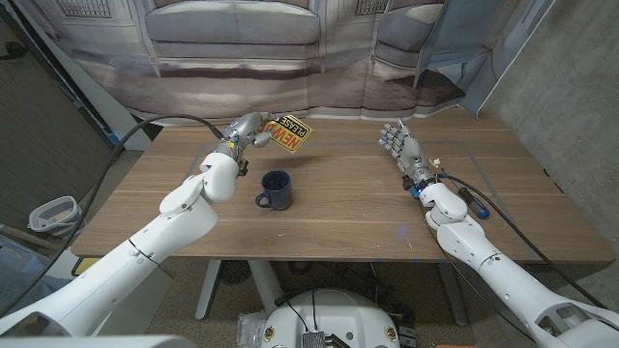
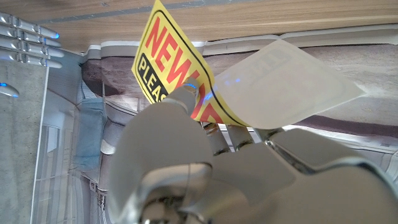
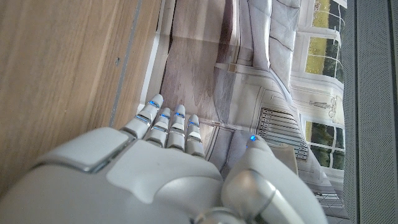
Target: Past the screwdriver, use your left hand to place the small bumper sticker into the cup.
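The left robot hand [image 1: 247,130] pinches the small bumper sticker [image 1: 292,133] aloft, just beyond the blue cup [image 1: 278,188] on the worktop [image 1: 348,208]. It should draw back until the sticker hangs over the rim, lower it inside, then release. The right robot hand [image 1: 398,143] waits with spread fingers, holding nothing.

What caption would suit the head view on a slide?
The left hand holds a yellow bumper sticker above the table, beyond the dark blue cup; the right hand waits open.
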Motion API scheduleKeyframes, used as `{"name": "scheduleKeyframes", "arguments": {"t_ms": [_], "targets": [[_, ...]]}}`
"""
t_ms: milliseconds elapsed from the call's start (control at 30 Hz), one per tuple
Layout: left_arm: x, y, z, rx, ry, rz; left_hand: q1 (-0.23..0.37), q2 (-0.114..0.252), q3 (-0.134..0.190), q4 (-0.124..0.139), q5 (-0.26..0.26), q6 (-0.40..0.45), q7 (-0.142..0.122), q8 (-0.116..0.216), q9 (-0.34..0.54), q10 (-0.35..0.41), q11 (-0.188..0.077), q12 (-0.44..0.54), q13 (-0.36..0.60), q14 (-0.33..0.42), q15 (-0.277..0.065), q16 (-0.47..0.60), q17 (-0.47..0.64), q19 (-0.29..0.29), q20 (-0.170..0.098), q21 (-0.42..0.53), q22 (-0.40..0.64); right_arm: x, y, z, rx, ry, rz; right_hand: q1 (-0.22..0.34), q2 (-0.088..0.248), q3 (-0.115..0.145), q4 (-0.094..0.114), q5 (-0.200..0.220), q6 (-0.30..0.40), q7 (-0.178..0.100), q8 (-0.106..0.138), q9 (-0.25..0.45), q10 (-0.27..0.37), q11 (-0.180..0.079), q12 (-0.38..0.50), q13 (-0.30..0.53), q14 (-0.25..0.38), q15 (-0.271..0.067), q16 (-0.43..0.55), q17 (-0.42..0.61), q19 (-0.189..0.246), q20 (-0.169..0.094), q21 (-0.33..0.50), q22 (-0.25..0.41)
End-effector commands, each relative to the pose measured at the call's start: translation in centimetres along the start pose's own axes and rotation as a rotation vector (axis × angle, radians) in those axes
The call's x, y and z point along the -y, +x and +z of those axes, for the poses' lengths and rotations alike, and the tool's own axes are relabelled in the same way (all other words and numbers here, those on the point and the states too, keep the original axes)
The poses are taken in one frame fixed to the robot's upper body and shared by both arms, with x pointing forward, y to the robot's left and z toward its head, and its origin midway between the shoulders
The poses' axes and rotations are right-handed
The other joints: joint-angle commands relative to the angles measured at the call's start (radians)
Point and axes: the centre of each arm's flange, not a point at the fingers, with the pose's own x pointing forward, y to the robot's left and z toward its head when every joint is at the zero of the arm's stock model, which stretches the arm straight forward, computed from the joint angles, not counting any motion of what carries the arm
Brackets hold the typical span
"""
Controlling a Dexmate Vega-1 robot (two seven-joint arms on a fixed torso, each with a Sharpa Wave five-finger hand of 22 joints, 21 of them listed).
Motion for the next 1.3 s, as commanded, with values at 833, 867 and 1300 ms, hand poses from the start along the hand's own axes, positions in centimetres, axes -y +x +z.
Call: {"name": "scheduleKeyframes", "arguments": {"t_ms": [833,867,1300], "targets": [[-1.6,-2.2,1.2,0.112,-0.005,-0.045,-0.010,0.001,0.011,0.002,0.000,0.018,0.000,-0.008,0.003,0.015,0.005,-0.007,0.002,0.014,-0.073,-0.004,0.005,0.002,0.003,0.017,0.002,0.0,-0.6,0.2,0.014,0.002,-0.024,0.004,0.010,-0.006,-0.002,-0.001,0.015,0.001,-0.003,0.005,0.012,-0.001,-0.002,0.006,0.008,-0.002,0.001,0.005,0.010,0.002,-0.006,0.006],[-1.6,-2.4,1.1,0.115,-0.012,-0.052,-0.010,0.001,0.011,0.002,0.000,0.019,0.000,-0.008,0.003,0.015,0.004,-0.007,0.002,0.015,-0.074,-0.003,0.005,0.002,0.003,0.017,0.002,-0.1,-0.6,0.2,0.015,0.003,-0.026,0.004,0.010,-0.006,-0.002,-0.001,0.015,0.001,-0.003,0.005,0.013,-0.001,-0.002,0.006,0.008,-0.002,0.001,0.005,0.011,0.002,-0.006,0.006],[-1.9,-3.7,0.5,0.137,-0.022,-0.066,-0.013,0.000,0.012,0.002,0.000,0.023,0.002,-0.008,0.003,0.019,0.003,-0.008,0.002,0.014,-0.073,-0.005,0.006,0.001,0.002,0.021,0.002,-0.7,-0.8,0.2,0.018,0.000,-0.031,0.004,0.011,-0.007,-0.003,-0.001,0.015,0.000,-0.003,0.005,0.016,0.001,-0.001,0.006,0.008,-0.004,0.001,0.005,0.011,0.002,-0.010,0.006]]}}
